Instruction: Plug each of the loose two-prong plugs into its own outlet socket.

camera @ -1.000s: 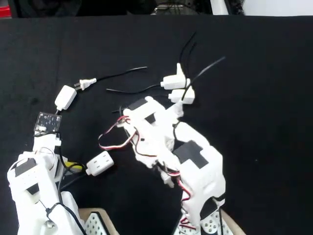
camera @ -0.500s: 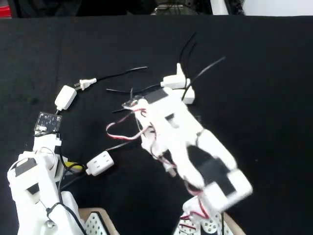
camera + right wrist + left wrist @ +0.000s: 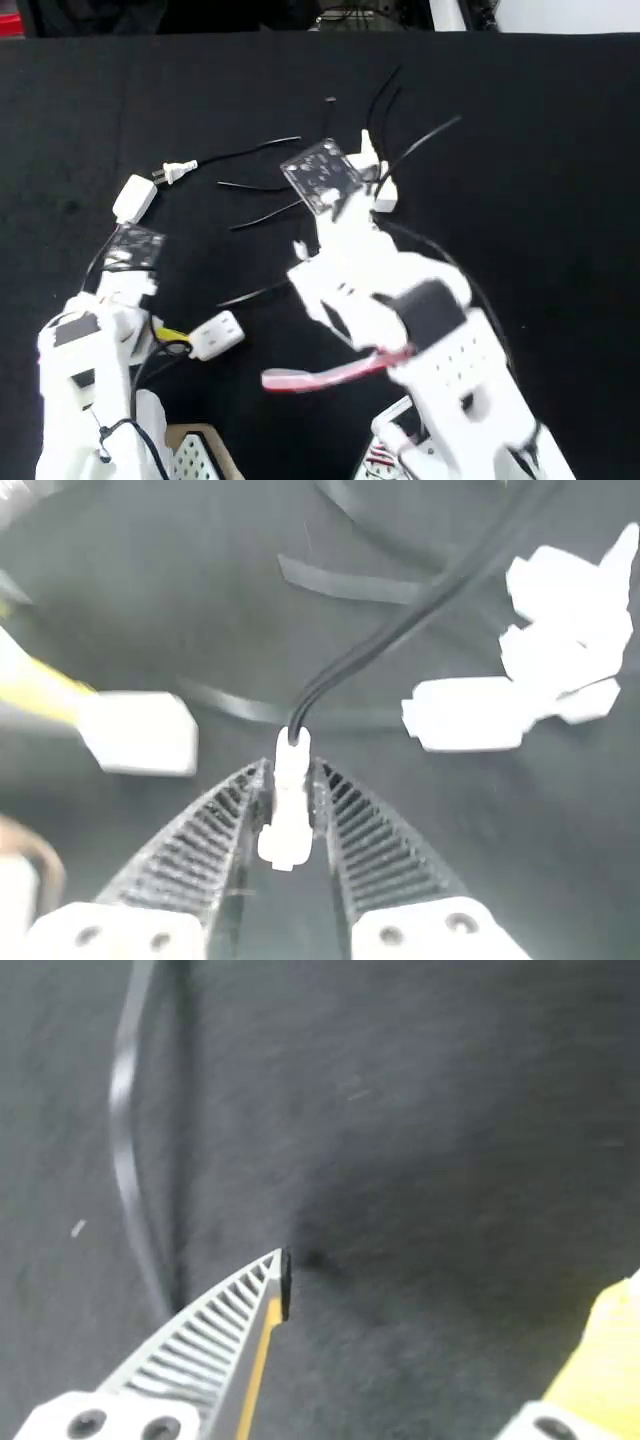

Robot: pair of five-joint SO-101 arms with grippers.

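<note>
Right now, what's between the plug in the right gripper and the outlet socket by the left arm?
Right wrist view: bare black cloth, crossed by one loose black cord, separates the plug in the right gripper from the outlet socket.

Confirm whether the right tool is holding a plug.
Yes, the right tool is shut on a small white plug.

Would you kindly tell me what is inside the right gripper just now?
A small white plug sits between the fingers of the right gripper, its black cord leading away from it. The prongs cannot be made out, and the fingers cover the plug's sides.
</note>
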